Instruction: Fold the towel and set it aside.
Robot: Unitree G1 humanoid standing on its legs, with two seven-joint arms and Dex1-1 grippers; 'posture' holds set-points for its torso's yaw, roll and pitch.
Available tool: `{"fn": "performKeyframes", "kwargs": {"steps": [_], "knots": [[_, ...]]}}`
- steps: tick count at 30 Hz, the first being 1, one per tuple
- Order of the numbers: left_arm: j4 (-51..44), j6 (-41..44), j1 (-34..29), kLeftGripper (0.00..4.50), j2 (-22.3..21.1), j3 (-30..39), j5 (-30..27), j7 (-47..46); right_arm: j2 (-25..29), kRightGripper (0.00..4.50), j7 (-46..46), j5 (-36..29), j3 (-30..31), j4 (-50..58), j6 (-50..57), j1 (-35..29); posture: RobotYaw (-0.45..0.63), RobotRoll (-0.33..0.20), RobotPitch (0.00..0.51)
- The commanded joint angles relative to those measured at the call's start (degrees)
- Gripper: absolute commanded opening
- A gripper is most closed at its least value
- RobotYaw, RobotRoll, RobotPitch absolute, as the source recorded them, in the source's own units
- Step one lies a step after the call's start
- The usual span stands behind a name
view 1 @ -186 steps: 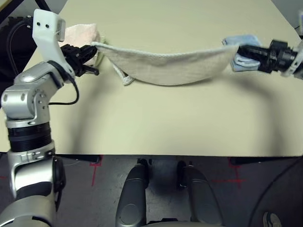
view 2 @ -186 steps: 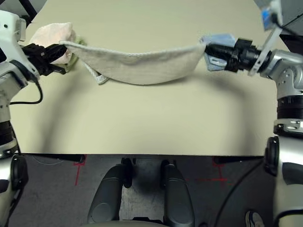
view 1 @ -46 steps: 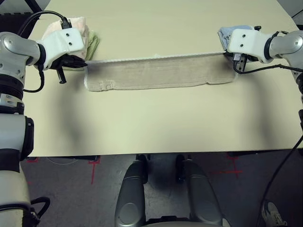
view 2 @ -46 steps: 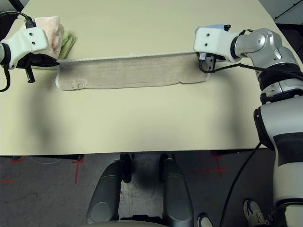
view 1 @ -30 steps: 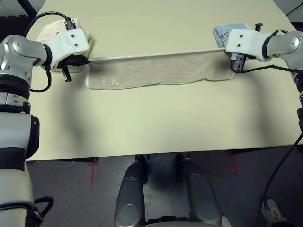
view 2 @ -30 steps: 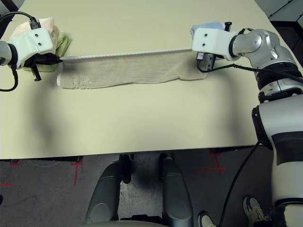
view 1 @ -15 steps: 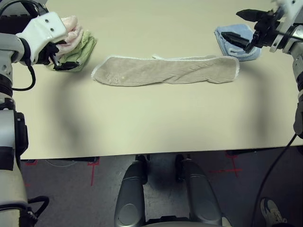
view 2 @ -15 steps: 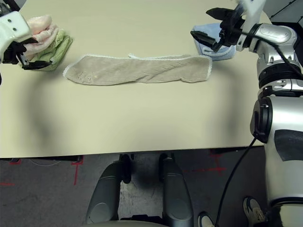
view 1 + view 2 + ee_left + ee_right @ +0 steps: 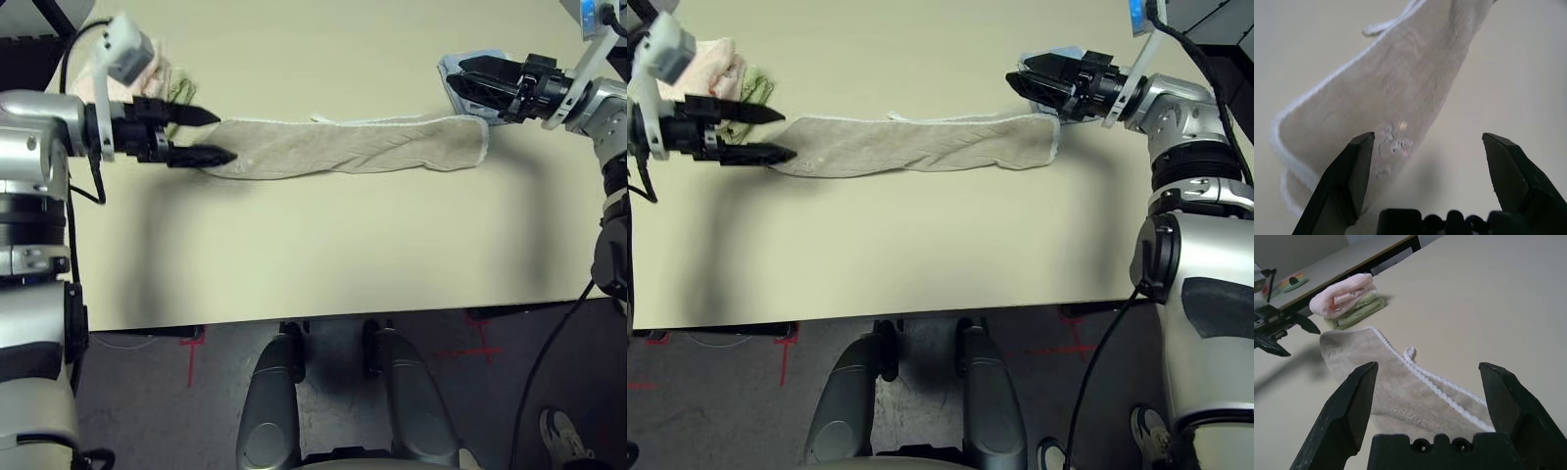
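The beige towel (image 9: 343, 147) lies on the table as a long narrow folded strip running left to right, its white edging along the far side. My left gripper (image 9: 217, 135) is open at the strip's left end, one finger over the towel's corner and one at its near edge. The left wrist view shows the towel (image 9: 1400, 83) with a small embroidered logo (image 9: 1393, 142) between the spread jaws. My right gripper (image 9: 460, 80) is open just above the strip's right end, holding nothing. Ahead of its spread fingers lies the towel (image 9: 1400, 391).
A pink folded towel (image 9: 710, 59) sits on a green one (image 9: 756, 88) at the far left, behind my left gripper. A light-blue folded towel (image 9: 1043, 56) lies under and behind my right gripper. The table (image 9: 343, 255) has bare room toward its near edge.
Several seconds ago both grippers held the towel's ends stretched. They have let go, and the towel lies flat. Both open grippers have since moved back to its two ends.
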State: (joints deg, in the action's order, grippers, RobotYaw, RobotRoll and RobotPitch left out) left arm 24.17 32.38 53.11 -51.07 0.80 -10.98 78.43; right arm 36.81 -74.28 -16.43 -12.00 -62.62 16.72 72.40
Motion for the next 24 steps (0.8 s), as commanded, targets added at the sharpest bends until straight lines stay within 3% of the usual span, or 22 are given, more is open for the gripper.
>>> {"fn": "performKeyframes", "kwargs": {"steps": [1,6,14,19,24], "knots": [[-3.69,0.92,-2.54,4.46,-1.67,1.31,0.67,-5.03,1.49,4.46,-2.23,0.68,1.37,2.63,2.25,-2.35,-0.05,0.0,0.264],[-5.87,1.74,-3.94,4.46,-0.91,2.41,0.41,-11.33,1.46,4.46,-2.45,-0.02,1.54,5.76,3.81,-5.38,-0.05,0.0,0.262],[-1.07,6.15,1.32,4.46,0.15,0.85,0.43,-16.66,0.27,4.46,-1.43,-1.07,1.89,11.47,5.38,-8.01,-0.04,0.0,0.264],[7.34,9.31,5.99,4.46,0.84,-3.37,2.38,-15.44,-0.51,4.46,-1.02,-1.85,2.01,14.97,6.58,-9.05,-0.04,0.0,0.267],[15.93,6.84,9.7,4.46,1.36,-5.87,4.9,-14.38,-0.58,4.46,-0.74,-2.32,2.23,17.77,7.47,-10.18,-0.05,0.0,0.27]]}}
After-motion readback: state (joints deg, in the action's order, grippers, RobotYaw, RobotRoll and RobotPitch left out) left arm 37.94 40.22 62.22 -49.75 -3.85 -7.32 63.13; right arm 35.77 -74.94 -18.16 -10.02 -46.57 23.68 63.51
